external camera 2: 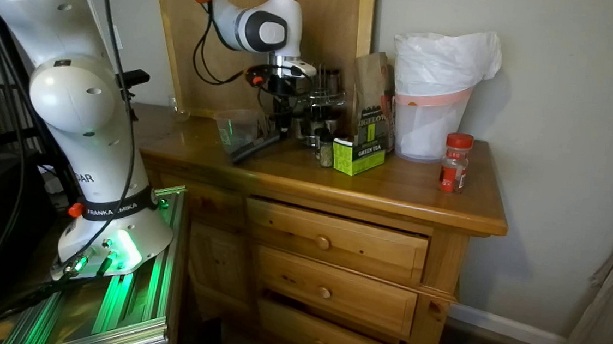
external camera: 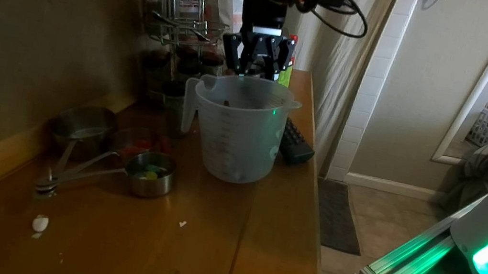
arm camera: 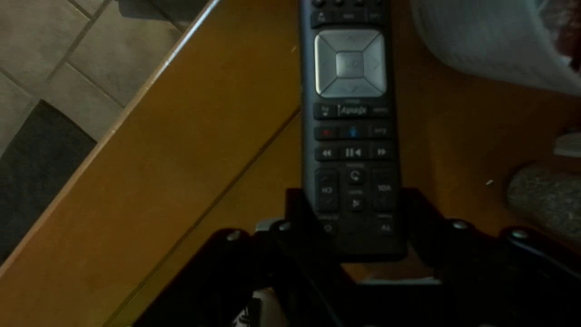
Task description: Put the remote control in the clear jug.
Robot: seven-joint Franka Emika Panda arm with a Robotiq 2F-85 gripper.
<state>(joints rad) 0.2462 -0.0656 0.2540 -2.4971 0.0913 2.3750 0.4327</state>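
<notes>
The remote control (arm camera: 352, 136) is a long black bar with a grey button pad. In the wrist view my gripper (arm camera: 354, 200) has a finger against each long side near one end, and looks shut on it. In an exterior view the remote (external camera 2: 253, 150) slants from the gripper (external camera 2: 282, 129) toward the counter's front edge; I cannot tell whether it touches the counter. The clear jug (external camera: 241, 141) stands upright beside it and hides part of the remote (external camera: 295, 144) and the fingertips of the gripper (external camera: 258, 72). The jug (arm camera: 494, 41) also shows at the wrist view's upper right.
Metal measuring cups (external camera: 152, 181) lie near the wall. A wire spice rack (external camera: 187, 34) with dark jars stands behind the jug. A green tea box (external camera 2: 359, 157), a small jar (external camera 2: 326, 151), a lined bin (external camera 2: 431, 121) and a red-capped bottle (external camera 2: 453, 167) stand farther along the counter.
</notes>
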